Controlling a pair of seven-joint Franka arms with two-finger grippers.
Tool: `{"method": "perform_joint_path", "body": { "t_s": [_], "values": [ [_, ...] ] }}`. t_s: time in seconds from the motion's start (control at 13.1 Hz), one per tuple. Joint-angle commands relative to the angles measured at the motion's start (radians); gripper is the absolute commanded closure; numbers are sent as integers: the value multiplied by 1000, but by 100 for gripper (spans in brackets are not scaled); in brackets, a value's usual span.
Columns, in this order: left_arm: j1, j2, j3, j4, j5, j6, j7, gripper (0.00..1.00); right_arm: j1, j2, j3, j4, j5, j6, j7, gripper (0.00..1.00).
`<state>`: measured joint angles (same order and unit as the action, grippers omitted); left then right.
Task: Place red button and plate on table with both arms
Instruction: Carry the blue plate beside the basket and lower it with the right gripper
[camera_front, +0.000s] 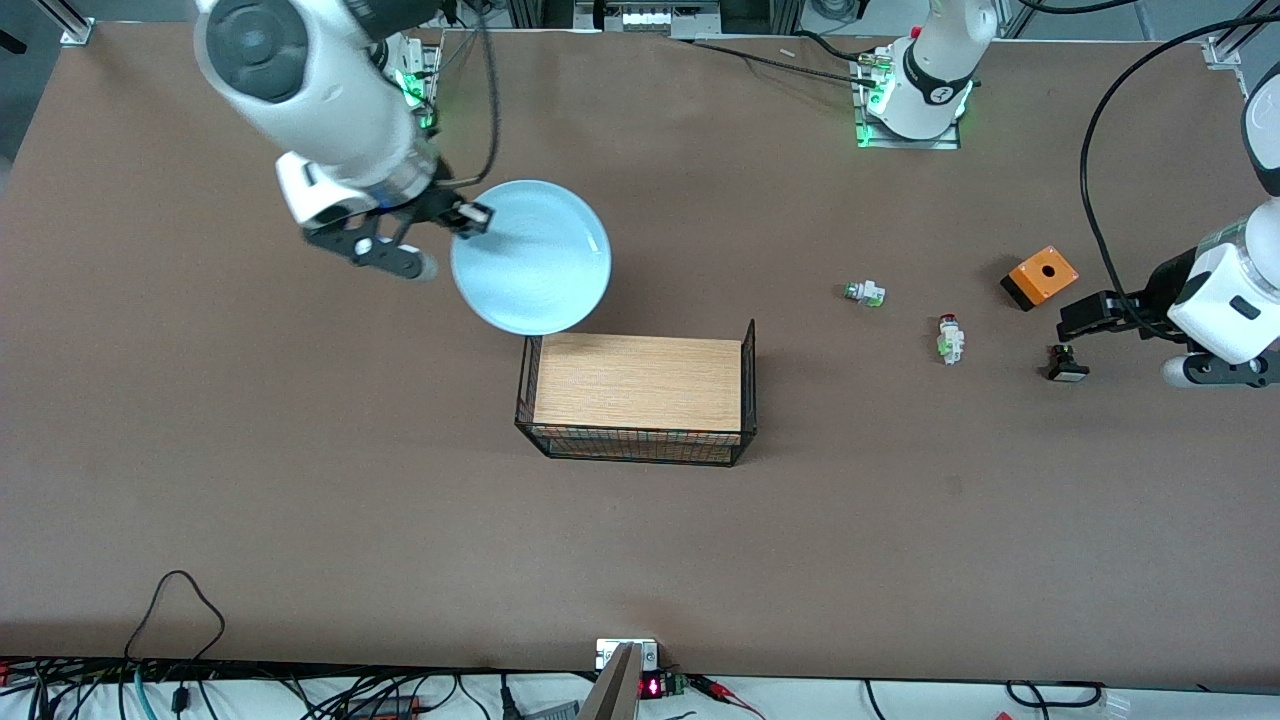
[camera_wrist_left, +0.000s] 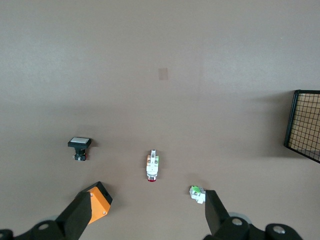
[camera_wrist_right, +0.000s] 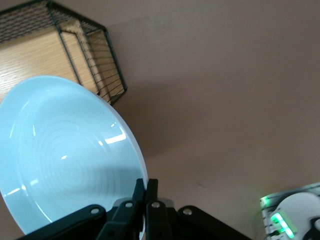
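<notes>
Brown table, no readable writing anywhere. Right gripper clamps the pale-blue plate by its rim, up over the table beside the wire rack. Left gripper hangs with fingers spread — the red button lies on the table near it.

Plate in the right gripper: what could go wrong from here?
The right gripper pinches the plate only at its rim, up in the air, so it could tilt or slip. The wire rack stands close by, so the plate may clip it. The open left gripper could mistake the white switch for the red button.
</notes>
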<state>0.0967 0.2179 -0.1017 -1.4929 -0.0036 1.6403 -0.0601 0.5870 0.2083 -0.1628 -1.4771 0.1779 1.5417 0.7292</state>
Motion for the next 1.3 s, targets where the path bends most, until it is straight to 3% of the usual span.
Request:
{"method": "perform_joint_path", "body": {
  "t_s": [0.0, 0.46, 0.77, 1.23],
  "values": [
    [0, 14, -3, 26, -13, -37, -15, 0, -134, -9, 14, -8, 17, -26, -217, 100],
    [0, 23, 5, 75, -18, -31, -35, 0, -449, 117, 17, -9, 159, -9, -718, 100],
    [5, -9, -1, 98, -10, -39, -35, 0, -492, 212, 17, -8, 169, 93, -887, 100],
    [8, -42, 3, 95, -16, -56, -20, 0, -556, 396, 19, -6, 304, 276, -1132, 100]
  ]
}}
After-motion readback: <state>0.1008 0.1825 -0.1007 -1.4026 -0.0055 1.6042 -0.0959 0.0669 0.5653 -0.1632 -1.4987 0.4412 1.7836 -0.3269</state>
